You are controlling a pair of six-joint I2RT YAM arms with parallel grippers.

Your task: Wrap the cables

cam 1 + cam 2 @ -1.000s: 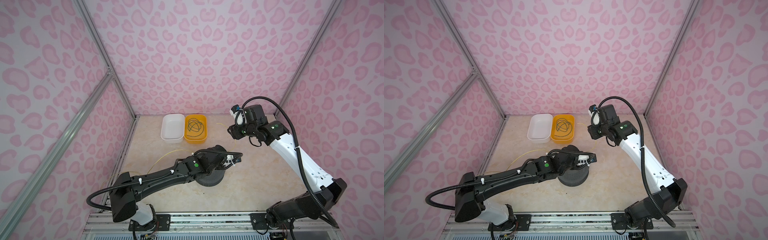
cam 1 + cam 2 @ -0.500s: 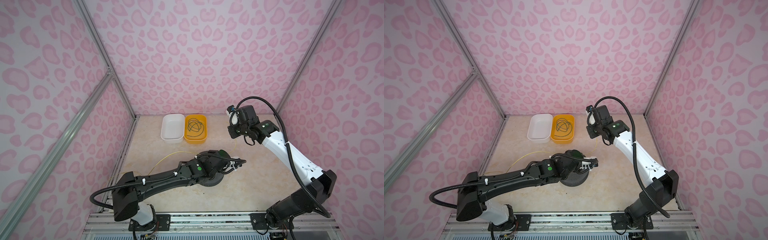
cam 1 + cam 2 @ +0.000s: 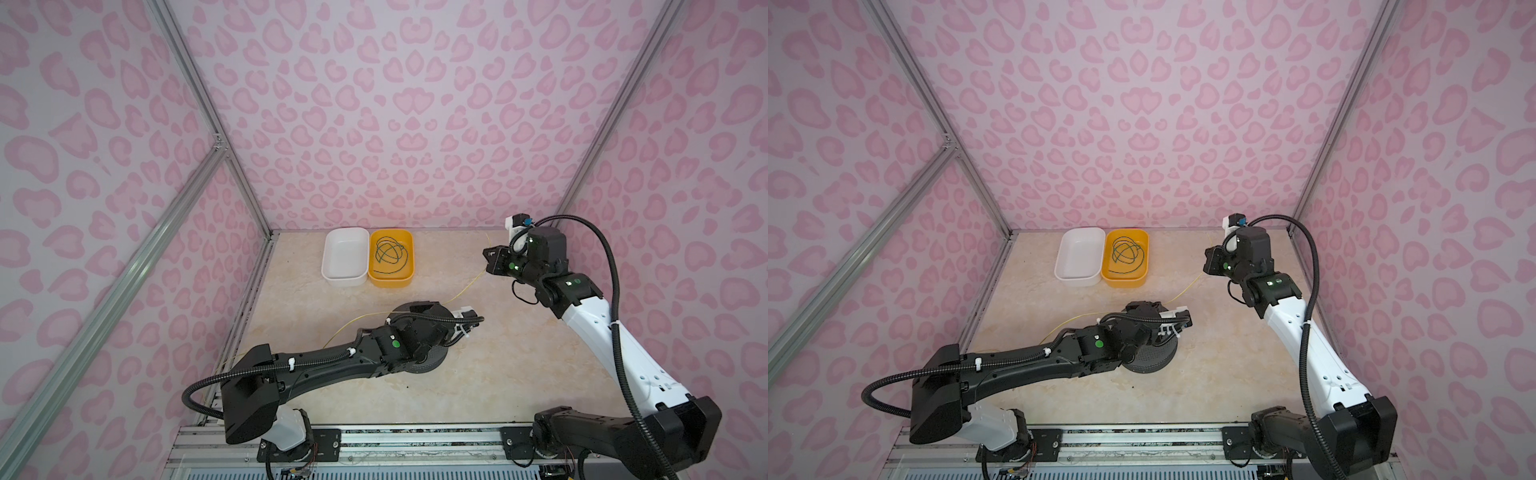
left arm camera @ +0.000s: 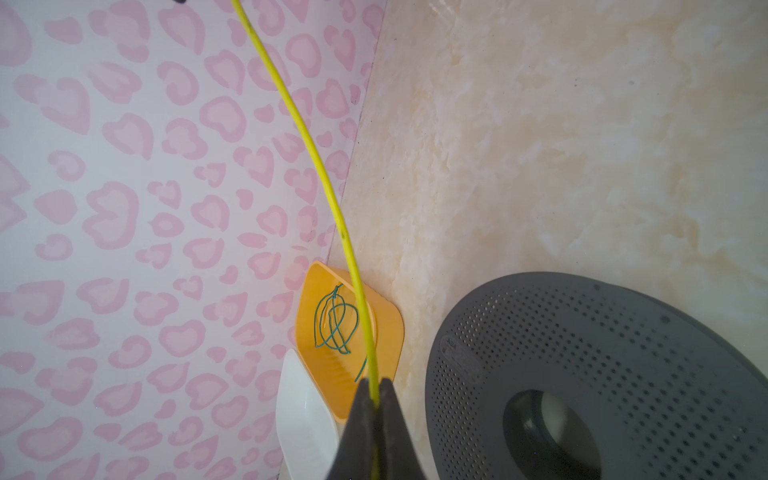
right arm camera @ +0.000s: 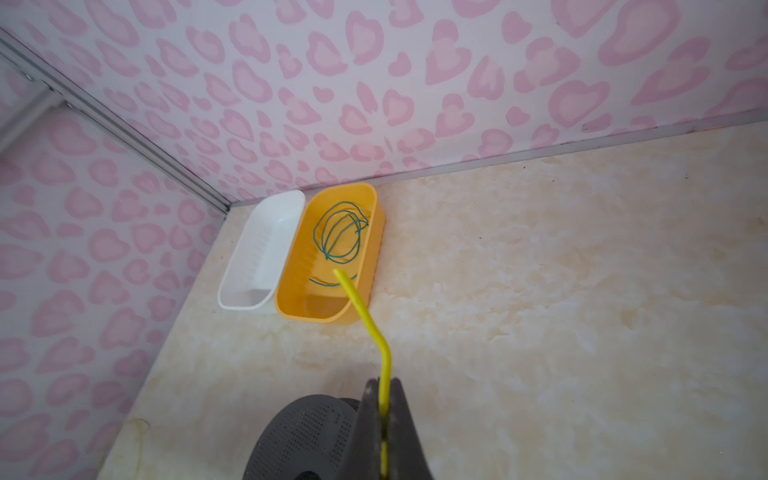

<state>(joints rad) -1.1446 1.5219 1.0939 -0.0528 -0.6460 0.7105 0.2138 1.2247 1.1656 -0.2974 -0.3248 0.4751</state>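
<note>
left gripper (image 4: 374,388): clenched at the far edge of the grey disc (image 4: 623,332), its two dark fingertips pressed together with the yellow cable (image 4: 324,178) pinched between them.
right gripper (image 5: 384,386): clenched too, raised off the table behind and to the right of the disc; it grips the same yellow cable near its end.
count, cables: two, the yellow one and one green cable (image 3: 390,254).
count, trays: two, an orange tray (image 3: 390,283) and a white tray (image 3: 344,281), touching side by side behind the disc, by the back wall.
count, disc: one, round and perforated with a dark hub, lying flat on the beige table (image 3: 519,365).
count, arms: two, one gripper each.
yellow cable, long axis: in both top views a slack slanting line from the right gripper down and leftward to the left gripper at the disc. it then runs on across the table to the near left of the disc, where the left arm hides part of it.
yellow cable, free end: a short bent stub sticks out past the right gripper's fingertips; in the right wrist view it points toward the orange tray.
green cable, place: loose overlapping loops inside the orange tray, behind the disc, with no single direction; neither gripper touches it.
</note>
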